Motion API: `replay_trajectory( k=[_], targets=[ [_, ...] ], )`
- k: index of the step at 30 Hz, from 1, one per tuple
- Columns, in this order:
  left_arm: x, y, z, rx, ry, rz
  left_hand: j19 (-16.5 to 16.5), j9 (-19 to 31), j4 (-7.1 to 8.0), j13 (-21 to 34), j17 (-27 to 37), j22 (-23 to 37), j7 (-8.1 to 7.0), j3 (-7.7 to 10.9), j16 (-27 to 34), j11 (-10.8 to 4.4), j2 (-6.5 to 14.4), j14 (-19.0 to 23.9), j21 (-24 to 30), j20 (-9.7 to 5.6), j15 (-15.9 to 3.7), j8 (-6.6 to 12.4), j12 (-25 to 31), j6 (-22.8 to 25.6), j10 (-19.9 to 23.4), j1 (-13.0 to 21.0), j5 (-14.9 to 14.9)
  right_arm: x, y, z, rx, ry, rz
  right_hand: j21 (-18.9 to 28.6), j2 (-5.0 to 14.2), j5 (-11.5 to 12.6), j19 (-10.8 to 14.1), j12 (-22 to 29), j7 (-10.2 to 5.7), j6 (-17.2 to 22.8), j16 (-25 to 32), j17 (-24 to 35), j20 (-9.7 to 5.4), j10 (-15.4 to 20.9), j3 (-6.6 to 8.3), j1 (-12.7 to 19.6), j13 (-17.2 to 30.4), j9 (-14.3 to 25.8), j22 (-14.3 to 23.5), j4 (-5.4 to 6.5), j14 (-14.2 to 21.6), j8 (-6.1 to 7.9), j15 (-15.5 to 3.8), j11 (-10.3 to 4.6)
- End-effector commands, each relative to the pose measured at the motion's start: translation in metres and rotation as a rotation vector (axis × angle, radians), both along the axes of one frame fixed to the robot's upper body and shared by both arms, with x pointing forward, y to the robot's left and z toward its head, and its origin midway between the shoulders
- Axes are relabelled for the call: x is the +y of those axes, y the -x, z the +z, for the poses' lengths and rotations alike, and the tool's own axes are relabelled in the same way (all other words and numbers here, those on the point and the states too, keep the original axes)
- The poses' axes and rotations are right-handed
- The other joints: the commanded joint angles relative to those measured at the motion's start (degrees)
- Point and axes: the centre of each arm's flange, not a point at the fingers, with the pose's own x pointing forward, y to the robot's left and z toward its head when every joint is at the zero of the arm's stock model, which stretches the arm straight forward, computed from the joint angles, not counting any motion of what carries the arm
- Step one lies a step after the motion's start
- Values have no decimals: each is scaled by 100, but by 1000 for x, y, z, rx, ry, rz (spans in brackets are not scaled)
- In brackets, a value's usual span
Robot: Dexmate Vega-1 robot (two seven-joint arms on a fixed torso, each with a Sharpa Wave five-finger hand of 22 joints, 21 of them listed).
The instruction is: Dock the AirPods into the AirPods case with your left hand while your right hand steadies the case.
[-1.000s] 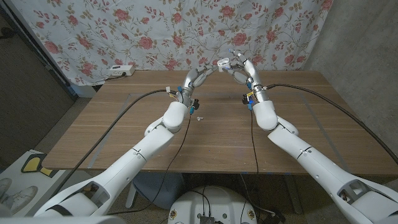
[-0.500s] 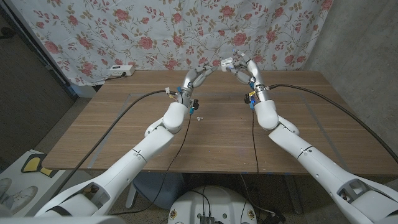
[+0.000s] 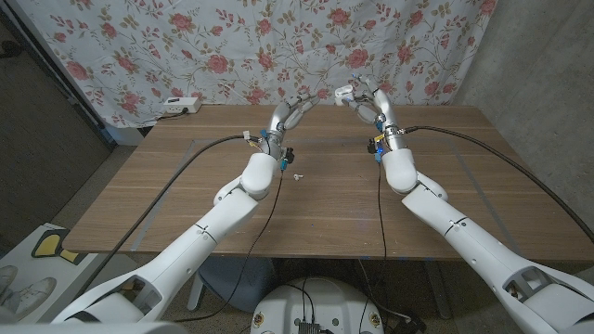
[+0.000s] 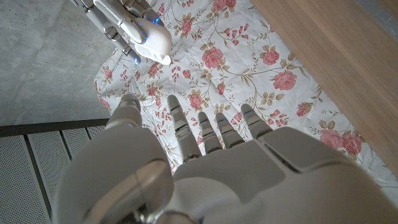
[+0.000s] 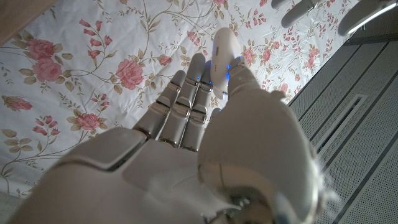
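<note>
head view, right hand point(image 3: 364, 96) fingers hold airpods case point(image 3: 342, 92), left hand point(image 3: 290, 112) fingers spread, empty

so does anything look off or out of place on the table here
Yes: a small white piece, possibly a loose AirPod though too small to tell, lies alone on the table, while the right hand holds the white case up in the air. The left hand is raised beside it, apparently empty.

A white cloth point(image 3: 232, 46) printed with red roses hangs behind the wooden desk point(image 3: 186, 186), beyond the raised hands. A white power strip point(image 3: 178, 106) lies at the desk's far edge, well off to the left hand's outer side. Grey concrete wall point(image 3: 538, 46) stands past the right hand.
</note>
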Motion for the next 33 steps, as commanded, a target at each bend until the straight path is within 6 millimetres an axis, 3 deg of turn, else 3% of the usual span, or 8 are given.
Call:
replay_trajectory(
  k=[1,9,20,29,33],
  targets=[
    [8,9,3,51,-4,51,-34,28,-20,20,21,16,-4,58,-11,-10,-25,0,16,38,37,17,72,-48,213,45,16,-3,-2,0,10,-9,-6,23,52,40,-30,50,-10,46,-14,24,0,711,-4,38,103,18,13,9,-8,52,-884,-729],
    [13,16,6,53,-75,117,-35,36,-32,21,6,16,-54,101,-9,-18,-13,-36,23,74,181,-32,185,-478,554,76,48,-3,-3,3,4,-12,-6,24,50,41,-32,53,-8,48,-20,36,-1,713,-6,37,104,18,13,7,-2,50,-884,-728],
    [20,33,14,4,-208,279,-62,38,-48,16,-13,11,-188,149,26,-21,14,-10,18,98,215,-12,300,-822,984,130,84,-6,-2,5,-1,-8,2,22,51,42,-39,53,-10,48,-30,43,-3,712,-6,37,104,17,13,6,0,46,-884,-728],
    [27,43,14,2,-290,375,-90,33,-41,4,-24,3,-210,159,49,-66,-1,16,8,110,224,-58,273,-1450,1114,138,95,-10,-1,5,6,-5,5,22,52,44,-42,54,-1,50,-35,53,1,710,-6,36,104,17,13,5,5,44,-884,-728],
    [31,54,17,-171,-337,545,-96,32,-31,5,-21,1,-223,168,68,-76,18,55,7,131,203,-32,287,-1513,1189,136,98,-11,0,5,9,-3,8,24,52,44,-40,58,3,55,-40,56,4,714,-6,36,107,17,12,4,7,45,-884,-728]
  ],
)
